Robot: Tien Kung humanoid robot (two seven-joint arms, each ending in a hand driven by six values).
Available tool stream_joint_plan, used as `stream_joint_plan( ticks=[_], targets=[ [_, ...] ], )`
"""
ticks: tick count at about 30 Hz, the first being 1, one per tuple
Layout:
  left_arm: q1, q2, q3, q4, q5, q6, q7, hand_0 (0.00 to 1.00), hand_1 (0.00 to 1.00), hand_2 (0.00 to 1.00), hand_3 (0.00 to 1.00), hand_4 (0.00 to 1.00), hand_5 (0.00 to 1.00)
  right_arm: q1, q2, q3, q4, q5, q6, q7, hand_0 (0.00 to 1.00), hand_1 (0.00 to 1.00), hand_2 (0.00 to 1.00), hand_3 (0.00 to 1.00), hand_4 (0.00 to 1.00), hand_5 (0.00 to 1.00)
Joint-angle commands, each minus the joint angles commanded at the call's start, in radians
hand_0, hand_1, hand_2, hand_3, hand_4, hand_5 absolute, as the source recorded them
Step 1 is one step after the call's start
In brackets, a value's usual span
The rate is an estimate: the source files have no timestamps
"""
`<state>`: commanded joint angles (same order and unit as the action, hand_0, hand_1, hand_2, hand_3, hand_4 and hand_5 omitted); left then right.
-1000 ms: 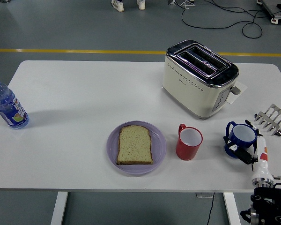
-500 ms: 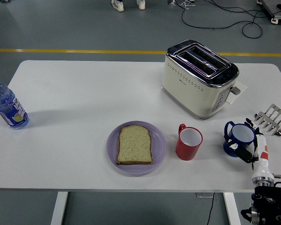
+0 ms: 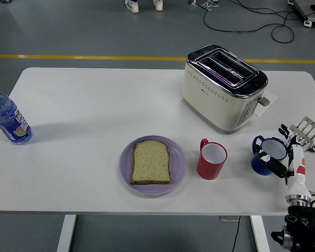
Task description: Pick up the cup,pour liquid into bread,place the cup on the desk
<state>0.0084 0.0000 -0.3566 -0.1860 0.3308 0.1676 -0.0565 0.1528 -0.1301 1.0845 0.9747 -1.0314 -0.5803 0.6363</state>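
**Letting go of the blue cup**

At the desk's (image 3: 94,105) right edge, the right hand (image 3: 283,157) opened its fingers around the blue cup (image 3: 268,155), letting it go. A clean release would matter before moving away.

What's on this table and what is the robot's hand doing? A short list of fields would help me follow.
plate: round lilac plate, near the front edge, holding a slice of brown bread
red cup: red mug, upright, right of the plate
blue cup: blue one-handled cup, further right, upright
right hand: right hand letting go of the blue cup
toaster: cream and chrome toaster, behind the cups
bottle: clear plastic water bottle, far left edge
rack: metal toast rack, right edge
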Motion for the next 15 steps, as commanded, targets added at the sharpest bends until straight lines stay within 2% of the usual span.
stream_joint_plan(
  ticks=[1, 7, 10, 12, 13, 15],
  targets=[
    [0.0, 0.0, 0.0, 0.0, 0.0, 0.0, 0.0, 0.646, 0.642, 0.64, 0.528, 0.295, 0.765, -0.001, 0.0, 0.001, 0.007, -0.001, -0.001, 0.0, 0.894, 0.71, 0.869, 0.907, 0.948, 0.157],
    [0.0, 0.0, 0.0, 0.0, 0.002, 0.0, 0.0, 0.646, 0.642, 0.64, 0.528, 0.295, 0.765, -0.021, -0.011, 0.042, 0.14, -0.036, -0.039, -0.018, 0.893, 0.709, 0.866, 0.898, 0.943, 0.158],
    [-0.001, 0.0, 0.0, 0.0, 0.002, -0.001, 0.0, 0.646, 0.642, 0.64, 0.528, 0.295, 0.765, -0.025, -0.017, 0.063, 0.193, -0.046, -0.042, -0.028, 0.893, 0.709, 0.866, 0.898, 0.943, 0.158],
    [-0.001, 0.0, -0.001, 0.0, 0.002, -0.001, 0.0, 0.646, 0.642, 0.64, 0.528, 0.295, 0.765, -0.026, -0.02, 0.079, 0.232, -0.052, -0.038, -0.038, 0.893, 0.709, 0.866, 0.898, 0.943, 0.158],
    [-0.001, 0.0, -0.001, 0.0, 0.002, -0.001, 0.0, 0.646, 0.642, 0.64, 0.528, 0.295, 0.764, -0.027, -0.024, 0.091, 0.256, -0.046, -0.024, -0.05, 0.867, 0.713, 0.866, 0.854, 0.843, 0.126],
    [-0.002, 0.0, -0.002, 0.0, 0.003, -0.001, 0.0, 0.646, 0.642, 0.64, 0.528, 0.295, 0.764, -0.03, -0.031, 0.115, 0.304, -0.022, 0.016, -0.081, 0.867, 0.713, 0.866, 0.854, 0.843, 0.126]
  ],
)
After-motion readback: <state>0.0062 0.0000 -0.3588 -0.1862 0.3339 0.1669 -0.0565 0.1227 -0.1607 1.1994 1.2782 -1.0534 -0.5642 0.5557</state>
